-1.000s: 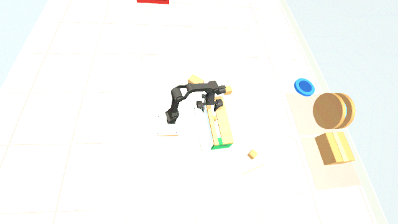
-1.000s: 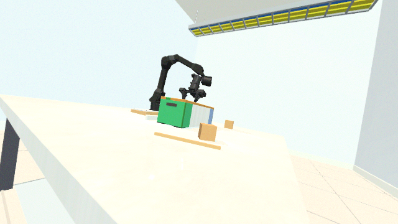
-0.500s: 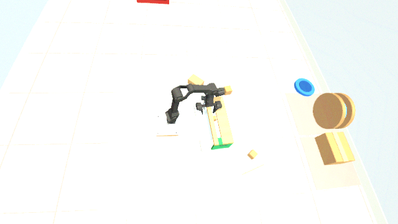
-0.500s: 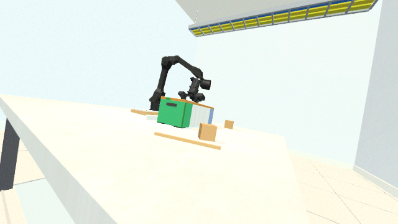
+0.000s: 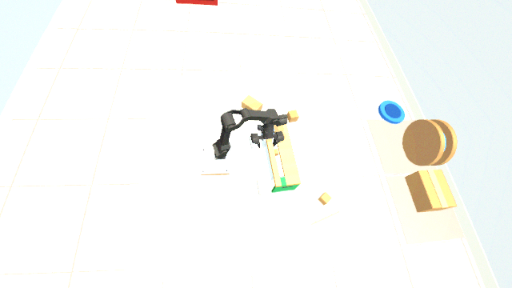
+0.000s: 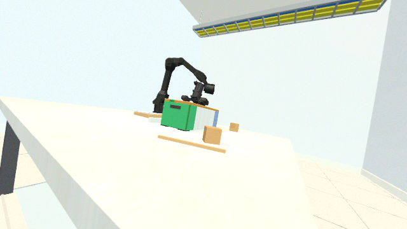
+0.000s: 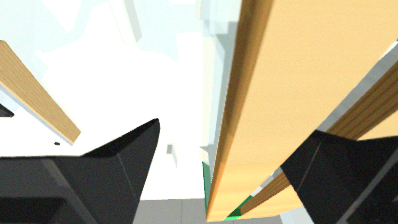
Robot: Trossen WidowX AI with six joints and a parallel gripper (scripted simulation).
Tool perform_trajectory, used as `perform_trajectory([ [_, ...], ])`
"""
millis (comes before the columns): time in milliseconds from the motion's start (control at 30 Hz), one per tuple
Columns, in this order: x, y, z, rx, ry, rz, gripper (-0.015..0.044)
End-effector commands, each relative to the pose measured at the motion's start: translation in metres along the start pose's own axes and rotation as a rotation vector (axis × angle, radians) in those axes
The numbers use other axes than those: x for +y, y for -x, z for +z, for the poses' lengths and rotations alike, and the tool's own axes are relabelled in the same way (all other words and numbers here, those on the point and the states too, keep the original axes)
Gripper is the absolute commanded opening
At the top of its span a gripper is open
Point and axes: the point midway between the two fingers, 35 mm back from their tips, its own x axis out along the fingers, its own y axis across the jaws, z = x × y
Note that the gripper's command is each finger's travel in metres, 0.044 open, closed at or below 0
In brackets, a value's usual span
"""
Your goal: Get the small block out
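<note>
Bare test room: white table (image 6: pixel 133 178); tiled floor (image 6: pixel 343 194); pale walls; ceiling light strip (image 6: pixel 286 17)

The box (image 5: pixel 285 168) sits on the desk (image 5: pixel 120 180), the arm's base (image 5: pixel 221 151) beside it, the open, empty claw (image 5: pixel 267 137) over the box's far end, straddling its edge.

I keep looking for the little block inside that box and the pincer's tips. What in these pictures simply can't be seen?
- Block on the shelf: not visible in any view; the box is too small in the top and exterior views, and its wooden top fills only the right part of the wrist view.
- Which box end is the way out: undecidable.
- Pincer fingertips: in plain sight in the wrist view; it stands open, empty.
- Red object: cropped by the top view's upper edge.
</note>
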Motion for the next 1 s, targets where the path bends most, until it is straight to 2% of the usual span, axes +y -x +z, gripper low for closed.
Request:
perform_trajectory([
  [0,0.000,-0.001,-0.004,0.000,0.000,-0.001,0.0400],
  [967,0.000,-0.026,-0.075,0.008,0.000,0.000,0.0400],
])
